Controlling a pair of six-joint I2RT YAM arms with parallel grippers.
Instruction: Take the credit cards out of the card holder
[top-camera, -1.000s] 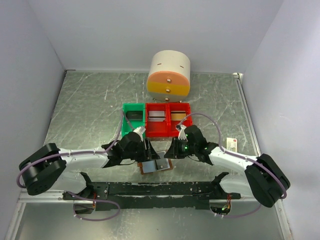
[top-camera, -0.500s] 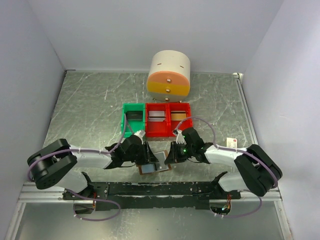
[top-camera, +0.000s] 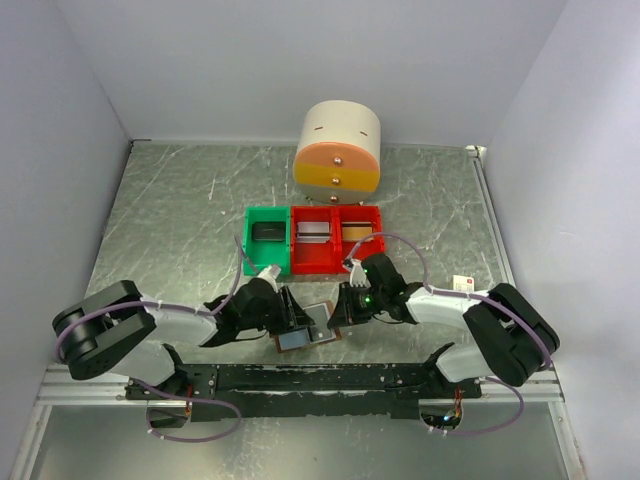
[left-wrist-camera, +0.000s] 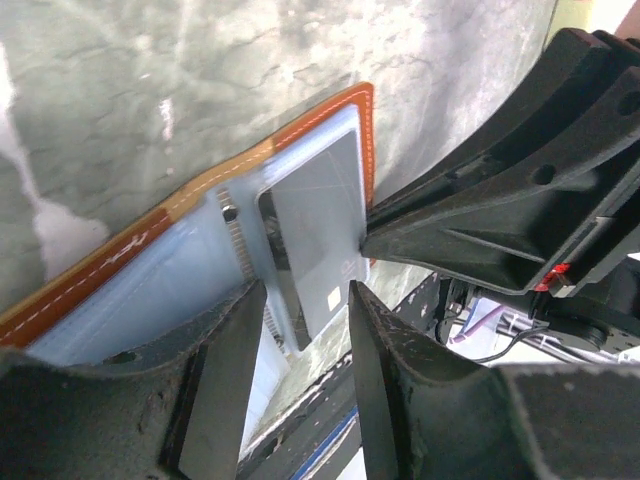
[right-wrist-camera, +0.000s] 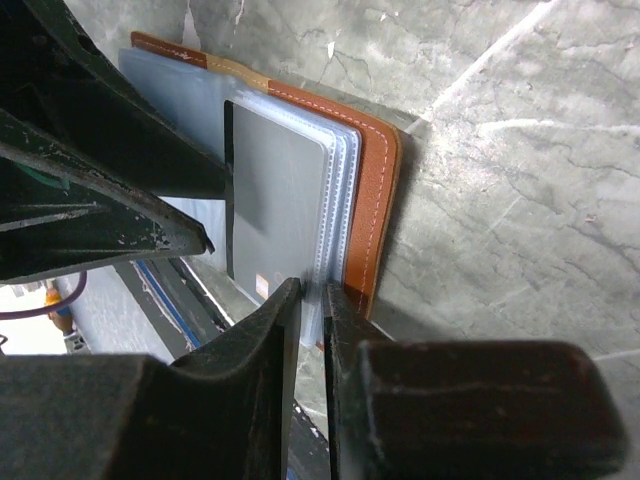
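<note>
The brown card holder (top-camera: 296, 340) lies open near the table's front edge, with its pale blue-grey panels facing up. A pale grey credit card (top-camera: 318, 319) sticks partly out of its right-hand pocket. In the right wrist view my right gripper (right-wrist-camera: 312, 288) is shut on the near edge of the holder (right-wrist-camera: 375, 200), beside the card (right-wrist-camera: 275, 200). In the left wrist view my left gripper (left-wrist-camera: 305, 295) is open, its jaws either side of the near corner of the card (left-wrist-camera: 320, 220), over the holder (left-wrist-camera: 110, 262). From above, the left gripper (top-camera: 288, 316) and the right gripper (top-camera: 336, 310) meet at the holder.
A green bin (top-camera: 266, 240) and two red bins (top-camera: 335, 238) stand behind the grippers, with a round cream and orange drawer unit (top-camera: 338, 150) further back. A cream box with a red mark (top-camera: 462, 287) lies at the right. A black rail (top-camera: 320, 378) runs along the front edge.
The right gripper has moved down onto the holder's right edge and shut there. The left gripper has shifted down. The holder's right half has tilted.
</note>
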